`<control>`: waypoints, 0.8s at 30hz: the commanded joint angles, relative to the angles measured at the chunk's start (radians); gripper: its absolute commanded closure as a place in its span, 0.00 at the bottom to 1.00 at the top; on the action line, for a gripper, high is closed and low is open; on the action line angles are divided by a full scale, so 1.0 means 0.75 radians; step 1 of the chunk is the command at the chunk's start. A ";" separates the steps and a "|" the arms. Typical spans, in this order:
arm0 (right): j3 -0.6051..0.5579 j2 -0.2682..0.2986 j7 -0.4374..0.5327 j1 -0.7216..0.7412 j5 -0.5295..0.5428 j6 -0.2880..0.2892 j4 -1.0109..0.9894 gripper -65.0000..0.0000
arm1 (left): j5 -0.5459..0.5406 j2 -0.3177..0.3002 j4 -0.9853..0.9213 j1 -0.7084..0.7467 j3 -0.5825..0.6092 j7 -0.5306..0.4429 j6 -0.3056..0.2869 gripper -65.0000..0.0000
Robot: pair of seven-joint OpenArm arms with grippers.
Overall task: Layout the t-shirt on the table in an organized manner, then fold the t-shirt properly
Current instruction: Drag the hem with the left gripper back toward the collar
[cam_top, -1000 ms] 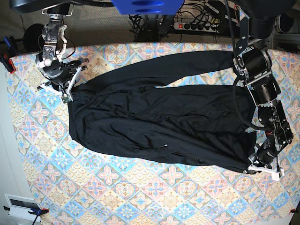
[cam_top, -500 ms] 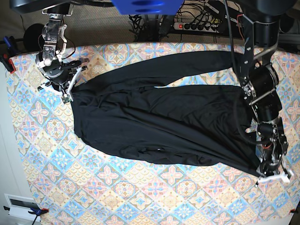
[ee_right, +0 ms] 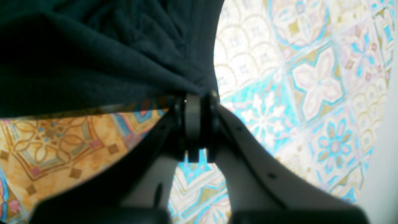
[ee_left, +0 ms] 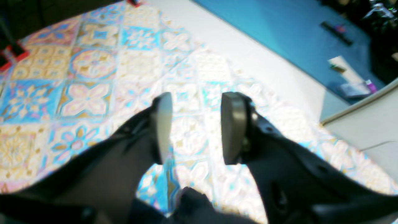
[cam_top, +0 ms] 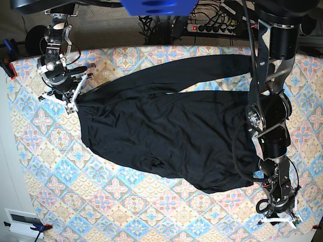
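While the large plain black soft-fabric t-shirt [cam_top: 171, 126] is lying spread across the middle of the wide rectangular table covered in tile-patterned cloth of blue, pink, cream and yellow medallions [cam_top: 126, 201], it is being held at one point only. A bunched edge of the fabric is being pinched between the closed jaws of the right gripper [ee_right: 196, 102], near the far left corner of the table in the base view [cam_top: 70, 103]; the cloth is fanning out dark and wrinkled from that pinch.

One long black portion is being shown stretched along the far edge of the table towards the right side. The main body is sagging in a rounded lobe towards the near edge, its lower hem lying slack and uneven near the right of centre.

The left gripper [ee_left: 196, 127] is being seen with its jaws standing wide apart and nothing between them; only patterned cloth is showing in the gap. It is positioned near the near right corner of the table [cam_top: 277, 217], apart from the garment's edge. A dark shape at the bottom of the left wrist view is too blurred to be identified.
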 commanded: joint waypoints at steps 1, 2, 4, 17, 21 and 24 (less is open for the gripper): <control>0.005 0.017 0.017 0.011 0.003 -0.005 0.031 1.00 | -0.001 -0.012 0.028 -0.020 0.002 0.036 -0.007 0.57; 0.005 0.017 0.017 0.011 0.003 -0.005 0.033 1.00 | -0.001 -0.014 0.059 0.009 0.002 0.099 -0.007 0.57; 0.005 0.017 0.017 0.011 0.003 -0.005 0.033 1.00 | -0.003 -0.038 0.200 0.125 0.000 0.247 -0.011 0.57; -0.097 0.021 0.022 0.011 0.003 -0.005 0.035 1.00 | -0.439 -0.179 1.344 1.146 0.002 0.999 -0.216 0.57; -0.101 0.021 0.024 0.011 0.003 -0.005 0.033 1.00 | -0.465 -0.253 1.348 1.259 0.088 0.995 -0.222 0.57; -0.130 0.021 0.024 0.011 0.003 -0.005 0.031 1.00 | -0.465 -0.300 1.315 1.281 0.205 0.926 -0.222 0.57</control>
